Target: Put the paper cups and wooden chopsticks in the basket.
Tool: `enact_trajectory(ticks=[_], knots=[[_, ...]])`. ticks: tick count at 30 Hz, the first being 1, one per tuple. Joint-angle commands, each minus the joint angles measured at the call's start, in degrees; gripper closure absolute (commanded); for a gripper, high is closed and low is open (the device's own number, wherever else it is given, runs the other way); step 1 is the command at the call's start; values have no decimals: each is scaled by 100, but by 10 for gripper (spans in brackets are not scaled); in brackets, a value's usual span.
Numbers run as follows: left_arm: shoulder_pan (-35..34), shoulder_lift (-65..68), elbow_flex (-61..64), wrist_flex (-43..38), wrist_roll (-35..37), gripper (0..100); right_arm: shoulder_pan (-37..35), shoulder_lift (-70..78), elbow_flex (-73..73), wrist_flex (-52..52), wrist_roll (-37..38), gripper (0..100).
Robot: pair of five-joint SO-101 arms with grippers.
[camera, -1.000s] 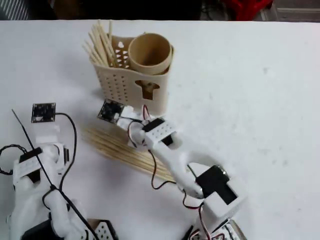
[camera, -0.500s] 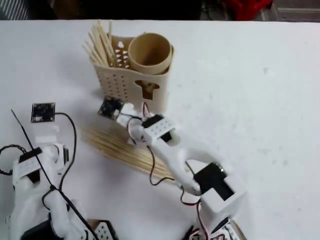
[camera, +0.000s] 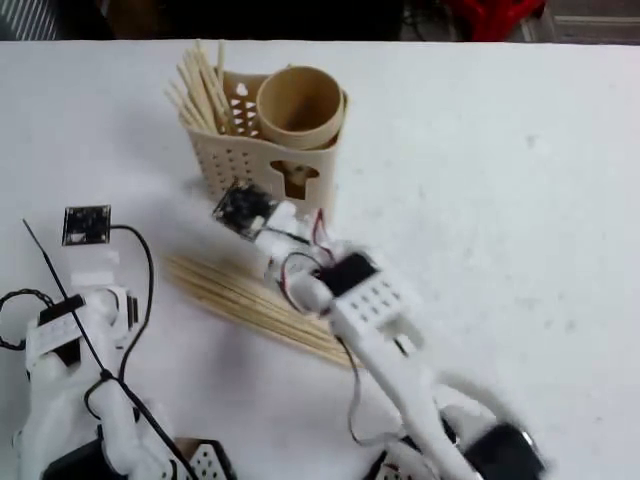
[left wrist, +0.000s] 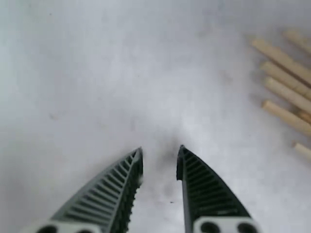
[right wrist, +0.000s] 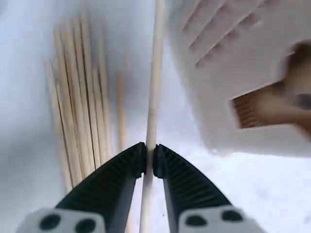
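1. Near-left edge of the surface [camera: 520, 200]: left arm [camera: 70, 370] sits here. The left gripper [left wrist: 159, 160] points down at bare white surface, fingers [left wrist: 116, 194] slightly apart with nothing between them. Cut ends of the loose chopsticks [left wrist: 286, 87] lie near the tips, not touching them.
2. Near-right edge: right arm [camera: 370, 300] comes in from here and runs diagonally toward the middle. It crosses over one end of the loose chopsticks, and its wrist end sits just in front of the basket [camera: 250, 170].
3. The right gripper [right wrist: 149, 160] has its fingers clamped on a single chopstick [right wrist: 154, 73]. The stick runs straight out past the tips, close beside the basket's corner, and its far end leaves the frame. Cannot tell whether it is off the surface.
4. Middle: the loose chopsticks [camera: 240, 300] lie flat in a diagonal bundle, side by side, between the two arms and on the near side of the basket. In the right wrist view they lie just beside the single chopstick, roughly parallel to it.
5. Far centre-left: the basket is cream, perforated and upright, just beyond the right gripper. Brown shows through a cutout in its near wall.
6. In the basket's right part: paper cup [camera: 300, 105], upright, mouth up. Cannot tell whether it is one cup or a nested stack.
7. In the basket's left part: standing chopsticks [camera: 203, 85], a bunch fanned out and leaning toward the left, tips above the rim.
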Motion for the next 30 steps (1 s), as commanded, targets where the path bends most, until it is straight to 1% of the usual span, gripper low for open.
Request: enact_trajectory(ticks=[1,4,8,10,13,15,19,22,25,30], knots=[[-31,-40,-9,-105,53,871,22,-1358,-281,154,-431,982],[-31,-40,-9,-114,44,871,22,-1780,-888,22,-527,982],[-31,-40,-9,-114,44,871,22,-1543,-2022,-180,-527,982],[-31,-40,-9,-114,44,871,22,-1174,-2576,-409,-607,982],[-40,-40,-9,-114,44,871,57,-374,-3385,-954,-1108,982],[-40,-40,-9,-114,44,871,57,224,-3886,-1358,-1301,981],[-40,-40,-9,-114,44,871,31,1455,-4703,-2369,-1336,981],[-40,-40,-9,-114,44,871,66,2193,-5064,-3046,-1327,981],[-40,-40,-9,-114,44,871,215,2633,-5125,-3556,-1371,981],[-40,-40,-9,-114,53,871,233,2897,-4308,-4593,-1380,981]])
